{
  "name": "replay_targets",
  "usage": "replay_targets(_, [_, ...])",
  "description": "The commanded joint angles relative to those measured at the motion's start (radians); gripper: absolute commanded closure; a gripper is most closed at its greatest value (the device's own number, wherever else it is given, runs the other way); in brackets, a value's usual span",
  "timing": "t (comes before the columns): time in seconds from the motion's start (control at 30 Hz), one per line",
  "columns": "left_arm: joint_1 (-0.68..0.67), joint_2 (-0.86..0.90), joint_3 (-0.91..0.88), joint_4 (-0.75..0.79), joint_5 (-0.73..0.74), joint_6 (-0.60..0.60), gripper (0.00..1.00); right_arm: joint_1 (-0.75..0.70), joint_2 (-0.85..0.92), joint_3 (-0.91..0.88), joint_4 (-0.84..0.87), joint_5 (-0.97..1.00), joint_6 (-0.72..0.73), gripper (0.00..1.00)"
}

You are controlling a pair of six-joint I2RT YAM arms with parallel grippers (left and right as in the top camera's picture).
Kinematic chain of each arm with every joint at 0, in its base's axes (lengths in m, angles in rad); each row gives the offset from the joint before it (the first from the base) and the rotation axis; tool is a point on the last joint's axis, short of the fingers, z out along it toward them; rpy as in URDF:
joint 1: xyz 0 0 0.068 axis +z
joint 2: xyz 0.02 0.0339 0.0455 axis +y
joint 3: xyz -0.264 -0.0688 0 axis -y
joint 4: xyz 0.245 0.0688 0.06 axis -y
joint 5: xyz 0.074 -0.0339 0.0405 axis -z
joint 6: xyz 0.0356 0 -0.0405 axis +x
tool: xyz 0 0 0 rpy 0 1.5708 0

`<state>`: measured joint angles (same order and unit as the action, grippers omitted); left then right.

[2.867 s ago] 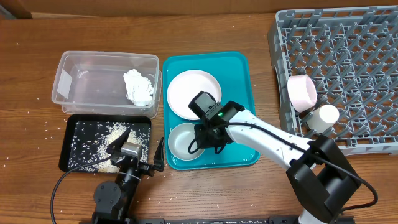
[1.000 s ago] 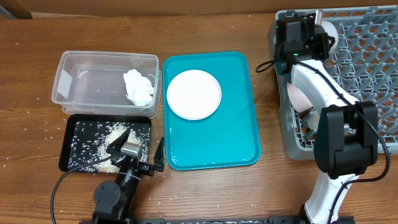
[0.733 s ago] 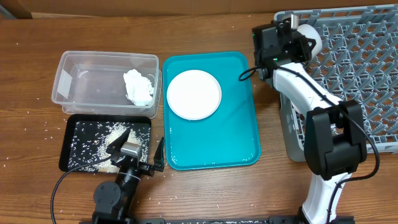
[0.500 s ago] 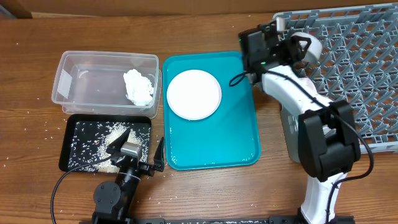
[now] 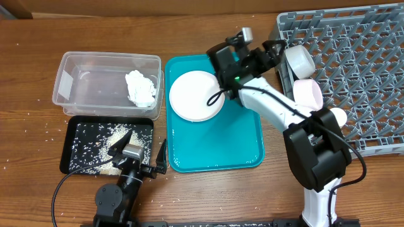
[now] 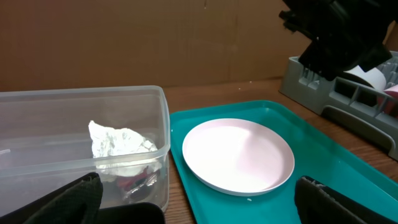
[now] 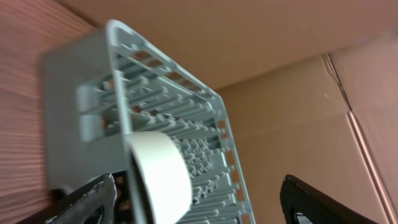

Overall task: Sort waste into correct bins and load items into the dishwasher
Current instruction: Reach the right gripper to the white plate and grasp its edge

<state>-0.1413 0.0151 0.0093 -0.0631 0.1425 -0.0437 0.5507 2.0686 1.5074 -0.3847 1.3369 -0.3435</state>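
My right gripper [image 5: 270, 55] [image 7: 205, 208] hangs open and empty over the far right corner of the teal tray [image 5: 233, 145], just left of the grey dishwasher rack [image 5: 366, 69] [image 7: 155, 99]. A white bowl [image 5: 300, 60] [image 7: 158, 177] stands on edge at the rack's left side, with a pinkish bowl [image 5: 307, 93] and a small white cup [image 5: 336, 117] nearer. The round white plate [image 5: 196, 95] [image 6: 238, 155] lies on the tray. My left gripper [image 5: 137, 154] [image 6: 205, 214] rests open near the front edge. The clear tub [image 5: 107, 57] holds the white paper wad [image 5: 140, 87] [image 6: 118, 140] and a red wrapper [image 6: 134, 180].
The black tray [image 5: 107, 118] in front of the tub holds loose rice grains [image 5: 95, 142]. More grains [image 5: 38, 126] are scattered on the wooden table to the left. My right arm [image 5: 284, 113] stretches across the tray's right edge.
My right gripper let go of the white bowl in the rack, opened, and swung left to above the tray's far corner. The left arm has not moved.
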Motion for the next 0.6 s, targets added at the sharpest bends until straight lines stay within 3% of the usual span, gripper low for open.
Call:
replay_targets(0.0, [0.010,-0.010,-0.005,-0.002,-0.004,0.022,0.00,0.029,-0.067,0.018,-0.068,-0.156,0.079,0.13])
replay_targets(0.1, [0.010,-0.010,-0.005,-0.002,-0.004,0.022,0.00,0.041,-0.127,0.030,-0.256,-0.480,0.246,0.13])
replay_targets(0.2, [0.010,-0.010,-0.005,-0.002,-0.004,0.022,0.00,0.013,-0.182,0.039,-0.395,-0.926,0.433,0.10])
replay_targets(0.37, [0.010,-0.010,-0.005,-0.002,-0.004,0.022,0.00,-0.082,-0.191,0.024,-0.424,-1.546,0.611,0.09])
replay_targets(0.57, [0.010,-0.010,-0.005,-0.002,-0.005,0.022,0.00,-0.106,-0.140,-0.027,-0.387,-1.578,0.753,0.30])
